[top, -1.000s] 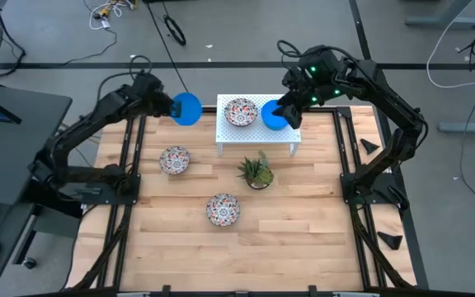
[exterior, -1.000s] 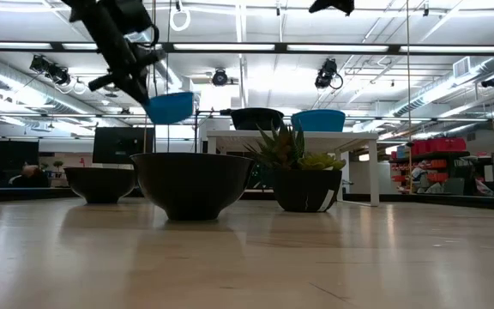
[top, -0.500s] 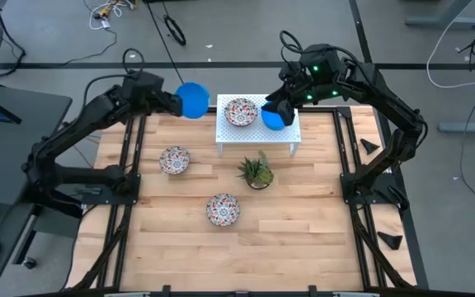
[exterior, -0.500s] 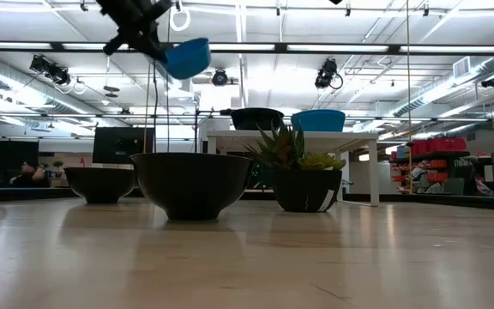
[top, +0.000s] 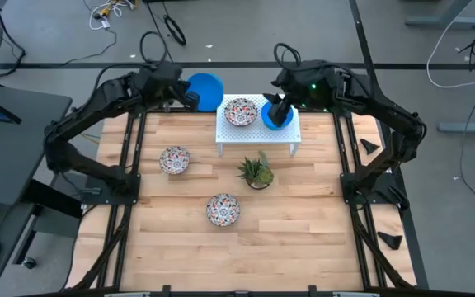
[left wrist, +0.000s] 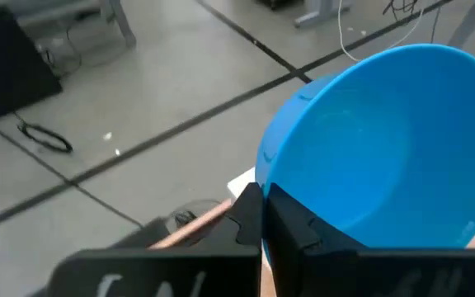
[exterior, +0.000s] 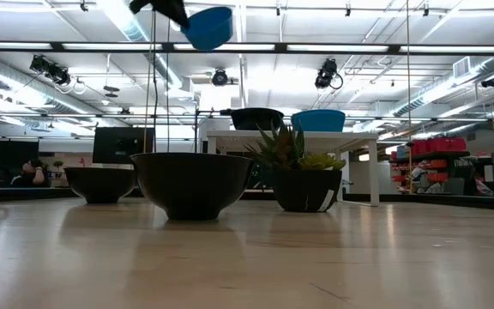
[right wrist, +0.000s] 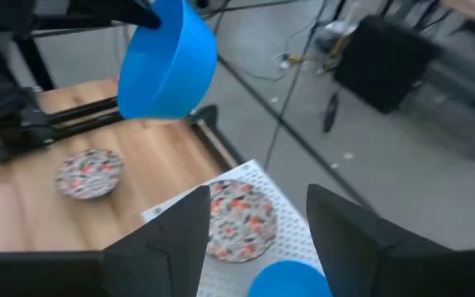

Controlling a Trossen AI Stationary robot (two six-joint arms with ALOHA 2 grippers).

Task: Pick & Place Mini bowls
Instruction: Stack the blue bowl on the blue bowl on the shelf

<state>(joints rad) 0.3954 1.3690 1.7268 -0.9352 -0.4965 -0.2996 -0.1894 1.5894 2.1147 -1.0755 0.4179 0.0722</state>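
Five mini bowls show — two blue, three floral. The left tool (top: 190,93) pinches one blue bowl (top: 205,90) by its rim, high beside the white stand (top: 256,136). The right tool (top: 277,109), fingers wide, hovers over the other blue bowl (top: 280,118) on the stand, beside a floral bowl (top: 240,111). Two floral bowls (top: 174,160) (top: 222,209) and a potted plant (top: 256,172) sit on the worktop (top: 303,231).

Both arms are dark, near-black jointed links rising from black frame rails along either side of the table; a black cable loops over each arm near its wrist, and small green indicator lights glow on the right arm's upper housing. The left gripper (left wrist: 261,221) has two flat, matt black fingers; the right gripper (right wrist: 258,239) has two broad, dark, angular fingers.
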